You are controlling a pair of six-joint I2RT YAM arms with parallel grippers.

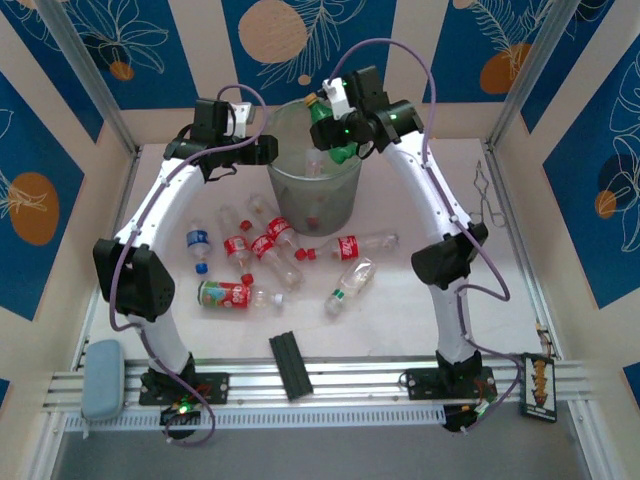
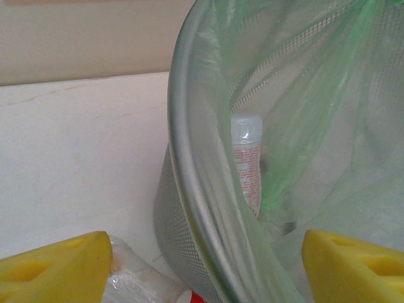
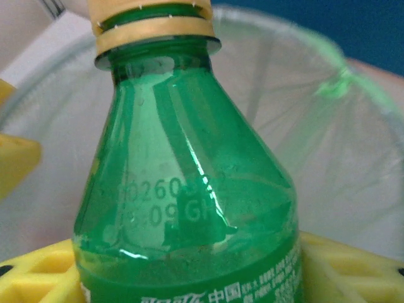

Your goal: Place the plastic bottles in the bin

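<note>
Between the right gripper's [image 1: 338, 128] yellow pads [image 3: 344, 265] sits a green plastic bottle [image 3: 189, 177], pinched around its middle, with its neck and tan cap [image 3: 151, 19] pointing out past the fingertips. Below and beyond that gripper opens the mouth of the grey mesh-look bin [image 1: 352, 192], so the bottle hangs over the bin's far side.

The left gripper [image 2: 202, 268] is at the bin's left rim with its jaws spread wide and nothing clamped between them. The rim [image 2: 180, 158] runs up through the gap: one pad [image 2: 57, 268] is outside the wall and the other [image 2: 353, 268] is over the pale green liner [image 2: 315, 113]. Just beside the outer pad lies a crumpled clear bottle [image 2: 142, 281] with a bit of red at its end; I cannot tell whether it touches the pad. Ahead of this gripper, inside the bin, a clear bottle with red print [image 2: 246, 161] stands against the wall.

Back from both grippers, toward the arm bases, loose bottles lie on the table: a blue-labelled bottle [image 1: 198, 243], several red-labelled bottles [image 1: 237, 246], and a clear bottle with a green label [image 1: 350, 285]. Nearer the bases still is a black flat bar [image 1: 290, 365].
</note>
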